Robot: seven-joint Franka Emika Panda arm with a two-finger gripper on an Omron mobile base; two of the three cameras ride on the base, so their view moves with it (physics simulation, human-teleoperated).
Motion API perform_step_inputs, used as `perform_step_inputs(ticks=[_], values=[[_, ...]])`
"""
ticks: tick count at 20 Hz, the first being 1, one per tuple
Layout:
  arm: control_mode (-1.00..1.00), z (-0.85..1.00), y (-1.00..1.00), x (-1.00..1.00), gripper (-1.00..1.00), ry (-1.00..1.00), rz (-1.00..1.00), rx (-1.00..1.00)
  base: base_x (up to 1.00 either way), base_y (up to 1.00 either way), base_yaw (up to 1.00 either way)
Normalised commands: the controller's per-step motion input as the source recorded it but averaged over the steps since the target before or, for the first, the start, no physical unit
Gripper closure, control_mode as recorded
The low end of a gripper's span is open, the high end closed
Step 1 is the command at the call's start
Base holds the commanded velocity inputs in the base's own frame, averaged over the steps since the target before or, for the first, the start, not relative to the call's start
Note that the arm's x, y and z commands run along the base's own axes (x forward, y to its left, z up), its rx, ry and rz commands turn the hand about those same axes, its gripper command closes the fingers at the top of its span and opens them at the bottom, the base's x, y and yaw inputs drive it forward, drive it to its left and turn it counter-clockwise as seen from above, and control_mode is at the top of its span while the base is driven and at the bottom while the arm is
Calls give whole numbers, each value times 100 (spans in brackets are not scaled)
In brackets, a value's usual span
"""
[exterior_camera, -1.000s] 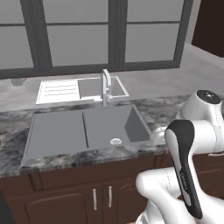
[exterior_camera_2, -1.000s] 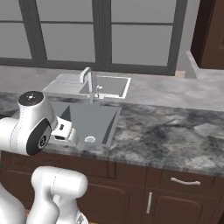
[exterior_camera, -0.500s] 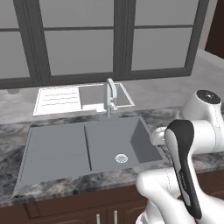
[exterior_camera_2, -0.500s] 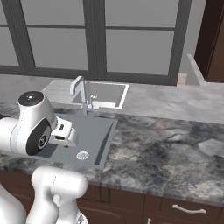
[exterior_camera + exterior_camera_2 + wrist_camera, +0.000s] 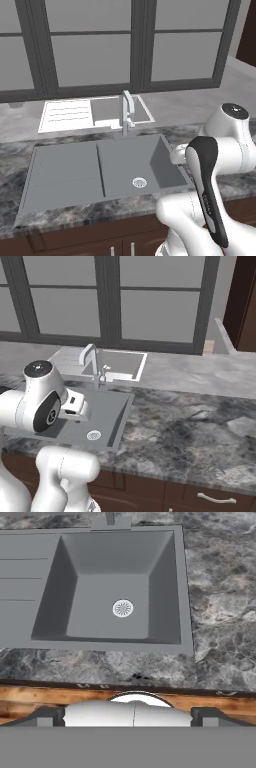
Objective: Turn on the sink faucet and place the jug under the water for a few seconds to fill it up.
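The sink faucet [image 5: 127,111] [image 5: 92,362] stands upright behind the sink, its spout bent forward over the basin; its foot [image 5: 110,519] shows at the top of the hand view. The grey sink [image 5: 120,160] [image 5: 111,409] [image 5: 110,587] has a round drain [image 5: 139,182] [image 5: 123,608] and a ridged drainboard [image 5: 62,170] on its left. The jug is out of view, and no water is in view at the spout. My gripper [image 5: 128,716] hangs over the counter's front edge and looks down into the basin. It is open, its dark fingertips [image 5: 47,716] wide apart with nothing between them.
A white reflection of the sink shows in the backsplash behind it below dark-framed windows. Marbled grey counter [image 5: 190,426] runs to the right. Brown cabinet fronts with handles [image 5: 216,499] lie below, and a tall dark cabinet [image 5: 242,301] stands at far right.
The whole picture has shifted: the base has driven closer, so the sink and faucet look larger and nearer. The arm's pose and the open gripper are unchanged.
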Motion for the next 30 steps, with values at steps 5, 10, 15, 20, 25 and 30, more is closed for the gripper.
perform_step_inputs(ticks=[5, 10, 15, 20, 25, 30], values=[[-100, 0, 0, 1, -100, 0, 0, 0, 0, 0, 0], [-100, 0, 0, 0, -100, 0, 0, 0, 0, 0, 0], [-100, -3, 0, 0, -100, -3, 1, 0, 0, 0, 0], [-100, -12, 0, 0, -100, -41, 20, 3, 0, 0, 0], [-100, 0, 0, 13, -100, -51, 27, 1, 0, 0, 0], [-100, 0, 0, 15, -100, -40, 27, 0, 0, 0, 0]])
